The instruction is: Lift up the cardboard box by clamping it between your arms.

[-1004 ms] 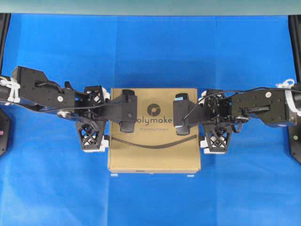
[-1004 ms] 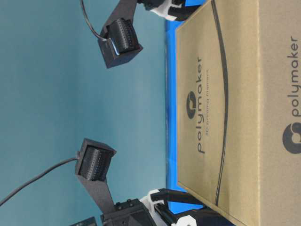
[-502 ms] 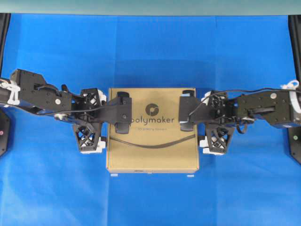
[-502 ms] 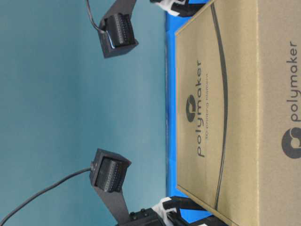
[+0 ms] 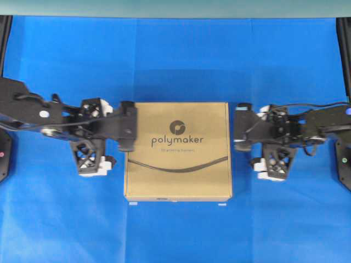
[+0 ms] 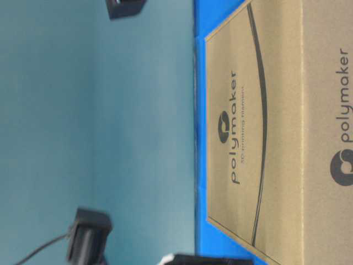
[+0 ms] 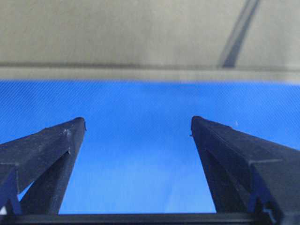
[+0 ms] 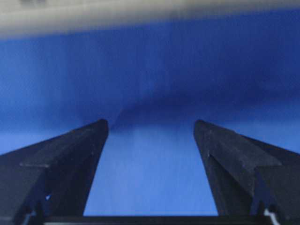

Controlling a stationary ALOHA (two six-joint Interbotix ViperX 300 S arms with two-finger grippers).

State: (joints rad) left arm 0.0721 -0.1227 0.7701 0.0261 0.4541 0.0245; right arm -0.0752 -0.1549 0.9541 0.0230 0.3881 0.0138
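Cardboard box (image 5: pixel 178 150) flat on blue surface (image 5: pixel 175 60), centred, top face up with logo and curved line showing, edges square to the view. Two small white tabs poking out under near edge.

Left gripper (image 5: pixel 90 131) off the left edge of box, jaws spread wide, pointed fingers (image 7: pixel 56 140) apart with bare blue cloth between. Left wrist view: box side wall (image 7: pixel 150 33) straight ahead across a strip of surface, not touching the fingertips. Black camera mount of left arm (image 5: pixel 127 123) overlapping box's far-left corner from overhead.

Right gripper (image 5: pixel 274 137) off the right edge, jaws also wide open, nothing between. Narrow blue gap between right arm's front and right edge of box. Right wrist view blurred; tan band at top, box (image 8: pixel 140 14) ahead, fingers (image 8: pixel 225 150) clear of it.

Open surface all round: broad free strip on far side, wide free area on near side, room behind both arms out to the side edges. Table-level view: box (image 6: pixel 276 132) resting on surface, top face clear.
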